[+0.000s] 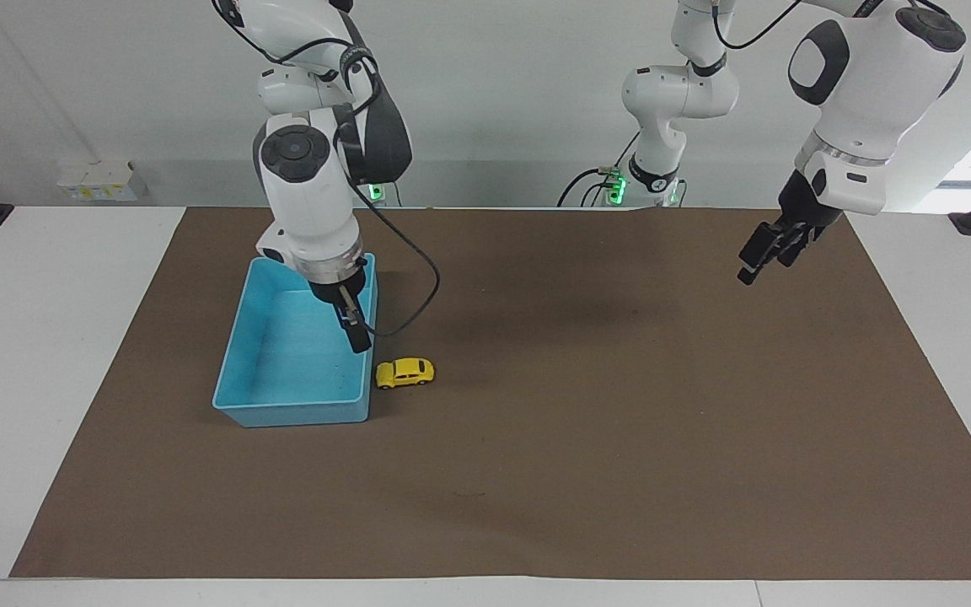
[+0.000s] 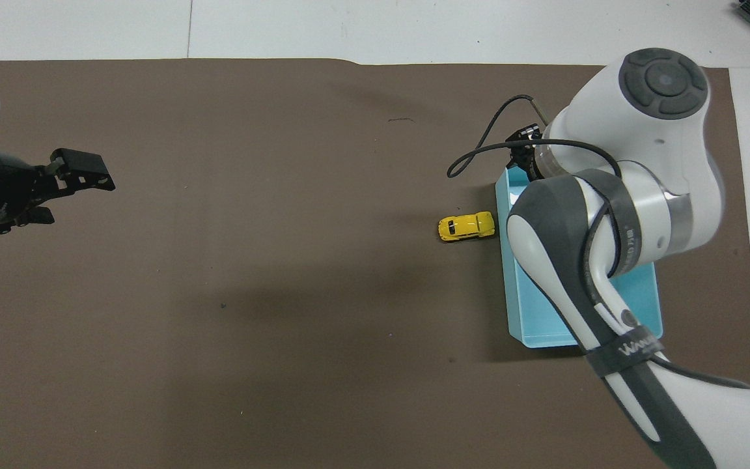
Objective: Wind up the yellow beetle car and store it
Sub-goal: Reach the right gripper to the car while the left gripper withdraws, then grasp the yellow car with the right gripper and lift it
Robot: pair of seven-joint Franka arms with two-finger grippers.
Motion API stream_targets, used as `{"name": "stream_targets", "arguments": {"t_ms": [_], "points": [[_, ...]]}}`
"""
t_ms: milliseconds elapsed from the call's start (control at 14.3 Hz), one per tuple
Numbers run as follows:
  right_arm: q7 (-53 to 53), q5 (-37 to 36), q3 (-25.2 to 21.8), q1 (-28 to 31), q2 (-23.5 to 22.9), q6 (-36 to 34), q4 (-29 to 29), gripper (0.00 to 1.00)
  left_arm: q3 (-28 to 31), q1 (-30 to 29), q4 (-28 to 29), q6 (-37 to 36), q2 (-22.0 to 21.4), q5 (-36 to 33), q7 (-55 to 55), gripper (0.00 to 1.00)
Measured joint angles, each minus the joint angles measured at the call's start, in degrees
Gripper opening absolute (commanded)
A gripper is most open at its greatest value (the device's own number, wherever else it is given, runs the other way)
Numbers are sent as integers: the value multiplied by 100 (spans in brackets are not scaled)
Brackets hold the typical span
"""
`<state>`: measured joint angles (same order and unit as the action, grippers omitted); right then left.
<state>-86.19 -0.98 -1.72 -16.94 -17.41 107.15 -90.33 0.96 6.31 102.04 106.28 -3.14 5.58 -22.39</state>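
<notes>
Broadly, a brown paper mat (image 1: 587,438) fills the frame, with an open-topped light blue plastic bin (image 1: 258,403) at left of centre. Over its rim hangs the right gripper (image 1: 356,335); whether its fingers are parted I cannot tell. Upper right, the left gripper (image 1: 762,253) waits, open. Just beside the bin sits the tiny rounded yellow beetle car (image 1: 405,372); centre above it, descend straight.

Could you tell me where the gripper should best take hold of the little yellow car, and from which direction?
Probably from straight above, closing across the yellow car's two long flanks at mid-body. It stands on its wheels on the brown mat, its nose against the blue bin's wall, so end-on access is blocked there. The rounded roof would likely slip. The right gripper hangs over the bin's edge nearby.
</notes>
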Motion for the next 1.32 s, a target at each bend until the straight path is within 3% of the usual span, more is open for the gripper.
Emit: {"name": "stream_targets", "arguments": {"t_ms": [418, 767, 1185, 1255, 1324], "points": [[-1138, -2, 6, -347, -240, 722, -441, 100, -5, -5, -300, -723, -16, -754, 1655, 100], [-1981, -529, 7, -677, -381, 1605, -1243, 100, -85, -4, -356, -749, -18, -755, 1766, 100], [-2588, -906, 6, -699, -497, 2208, -1762, 100, -14, -5, -462, -843, -293, -705, 1766, 100], [-2589, -909, 6, -697, -497, 2225, -1790, 68, -19, -5, -462, -879, -308, -675, 1767, 100], [-2589, -911, 6, -697, -496, 2235, -1807, 10, -27, -5, -462, -954, -309, -663, 1771, 100]]}}
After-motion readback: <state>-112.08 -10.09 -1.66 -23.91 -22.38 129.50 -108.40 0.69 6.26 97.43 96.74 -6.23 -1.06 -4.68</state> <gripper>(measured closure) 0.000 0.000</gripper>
